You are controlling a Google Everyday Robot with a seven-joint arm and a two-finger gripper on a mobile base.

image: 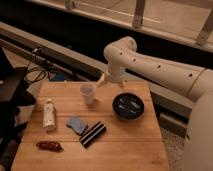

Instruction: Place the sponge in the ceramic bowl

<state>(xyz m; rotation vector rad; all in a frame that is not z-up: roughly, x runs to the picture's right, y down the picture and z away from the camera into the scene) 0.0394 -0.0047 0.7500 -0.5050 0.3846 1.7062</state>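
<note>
My claw (104, 80) hangs over the far edge of the desk (135, 150), and it is open; I see nothing held in it. Closest to it is the white cup (88, 92), just beside it and a little toward the desk's front edge. Next out is the ceramic bowl (128, 106), forward of the claw on the side of my own body, with only pale marks showing inside. Farthest of the three is the sponge (76, 125), which lies flat on the desk and not in the bowl. From the claw it sits well toward the front edge, beyond the cup and slightly off to the side away from the bowl. Its long axis seems to slant from the cup's side down toward the black striped block (92, 134), which lies just beside it on the bowl's side. As I judge it, the reach turns on that line: forward past the cup, down onto the sponge clear of the block.
</note>
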